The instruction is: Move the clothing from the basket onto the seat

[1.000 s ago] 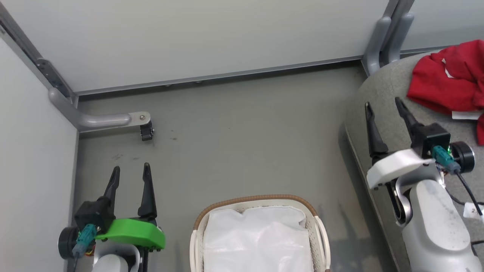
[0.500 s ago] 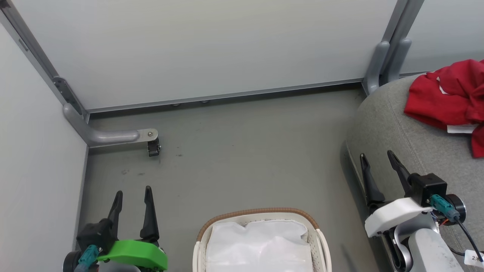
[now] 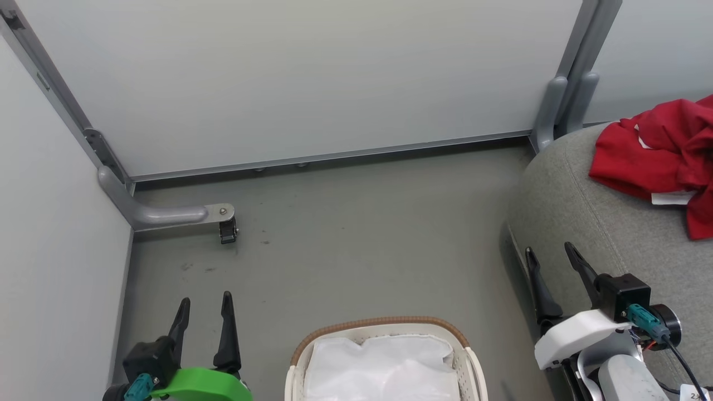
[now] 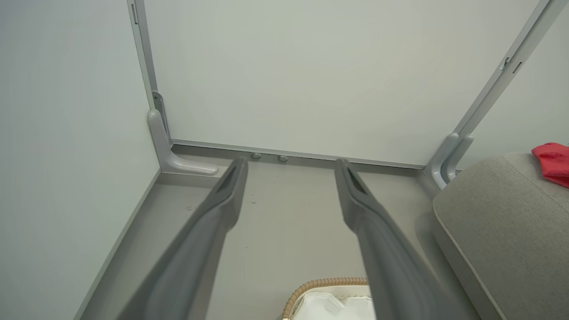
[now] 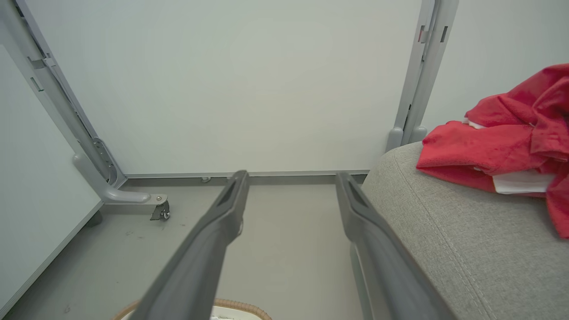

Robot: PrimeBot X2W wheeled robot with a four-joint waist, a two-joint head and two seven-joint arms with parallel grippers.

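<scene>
Red clothing [image 3: 654,159] is lying in a heap on the grey seat [image 3: 579,217], way over on the right of the head view, with a white label poking out. The basket [image 3: 384,326] sits on the floor [image 3: 362,234] between the two arms, left of the seat, white liner cloth [image 3: 384,367] showing inside. Left gripper [image 3: 206,297] hangs above the floor to the left of the basket, fingers spread wide with nothing between them. Right gripper [image 3: 548,248] is the same deal, fingers wide apart and holding nothing, hovering by the seat's edge, well apart from the clothing
</scene>
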